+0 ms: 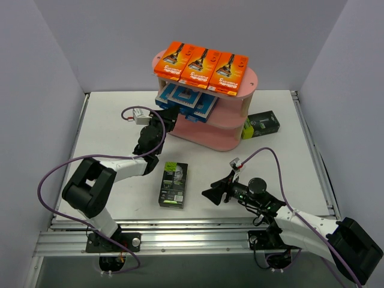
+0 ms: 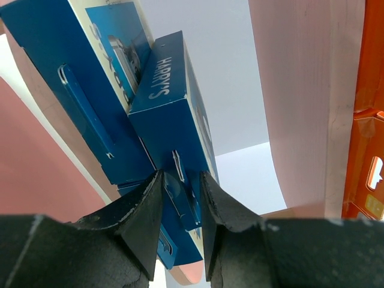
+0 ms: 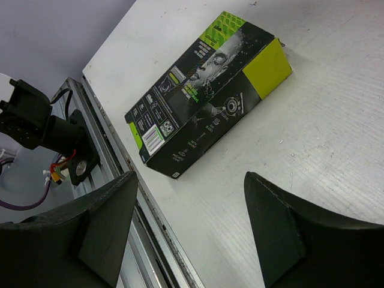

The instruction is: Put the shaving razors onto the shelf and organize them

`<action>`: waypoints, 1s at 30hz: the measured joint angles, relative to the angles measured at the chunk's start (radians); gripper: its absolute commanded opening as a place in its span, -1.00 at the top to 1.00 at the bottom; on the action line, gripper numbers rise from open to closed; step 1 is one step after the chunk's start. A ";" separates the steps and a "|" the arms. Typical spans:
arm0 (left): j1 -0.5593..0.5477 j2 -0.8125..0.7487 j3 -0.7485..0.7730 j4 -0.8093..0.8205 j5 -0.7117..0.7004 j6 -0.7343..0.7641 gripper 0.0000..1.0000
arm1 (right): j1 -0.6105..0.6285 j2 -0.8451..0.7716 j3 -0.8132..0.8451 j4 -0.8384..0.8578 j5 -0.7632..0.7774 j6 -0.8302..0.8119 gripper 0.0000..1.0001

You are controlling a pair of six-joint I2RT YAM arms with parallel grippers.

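Right tool [image 1: 210, 193], spread and empty, pointed left at the black-and-lime pack [image 1: 173, 184], whose long side faced it.

Glossy cardboard razor packs [image 1: 173, 184], matt table [image 1: 288, 150]

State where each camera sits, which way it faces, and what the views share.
Top external: above and behind the bases, looking down on the table, the pink shelf, the left arm and right arm.
Left wrist: at the shelf, looking along the left pincer, whose fingers flank a blue pack.
Right wrist: low over the table, looking past the open right pincer at the black-and-green pack.
Shared: top external and right wrist both show that pack; top external and left wrist, the shelf.
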 measured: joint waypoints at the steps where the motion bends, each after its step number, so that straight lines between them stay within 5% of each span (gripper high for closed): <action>1: 0.001 -0.001 -0.003 0.000 0.002 0.000 0.23 | 0.000 0.000 0.000 0.000 0.000 0.000 -0.34; 23: 0.031 -0.154 -0.101 -0.005 0.015 0.002 0.21 | 0.000 0.000 0.000 0.000 0.000 0.000 -0.35; 30: 0.056 -0.373 -0.192 -0.108 0.032 0.040 0.95 | 0.000 0.000 0.000 0.000 0.000 0.000 -0.35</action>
